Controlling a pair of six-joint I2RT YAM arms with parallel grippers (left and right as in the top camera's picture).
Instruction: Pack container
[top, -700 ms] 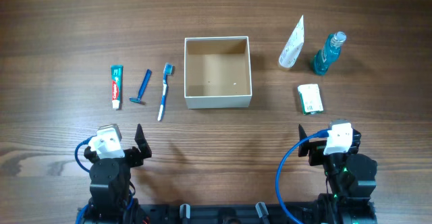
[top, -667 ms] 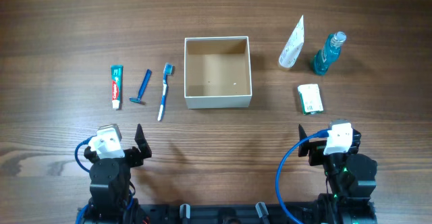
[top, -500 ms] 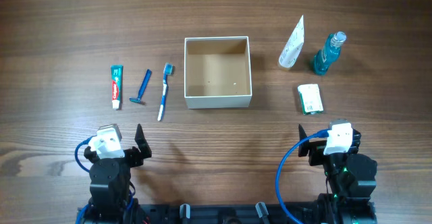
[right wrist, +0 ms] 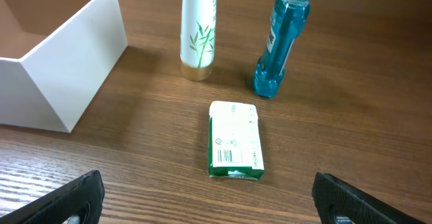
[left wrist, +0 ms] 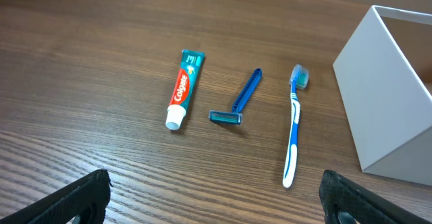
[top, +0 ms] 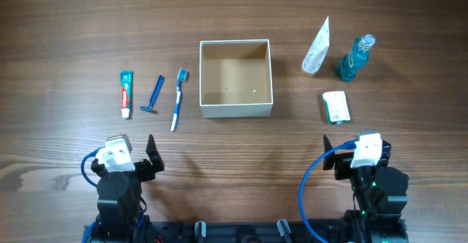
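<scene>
White container [top: 235,110], tan inside; blue razor [top: 155,93], green-white packet [top: 336,106].

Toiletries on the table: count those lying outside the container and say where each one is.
6. Left of the container: toothpaste, razor, toothbrush. Right of it: white tube, blue bottle, green-and-white packet. None seems hidden.

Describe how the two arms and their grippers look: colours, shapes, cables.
The left arm and right arm are black and blocky, each with a white block on its wrist and a blue cable looping beside it. The right arm shows a small green light. The left gripper and right gripper have dark matte fingers.
</scene>
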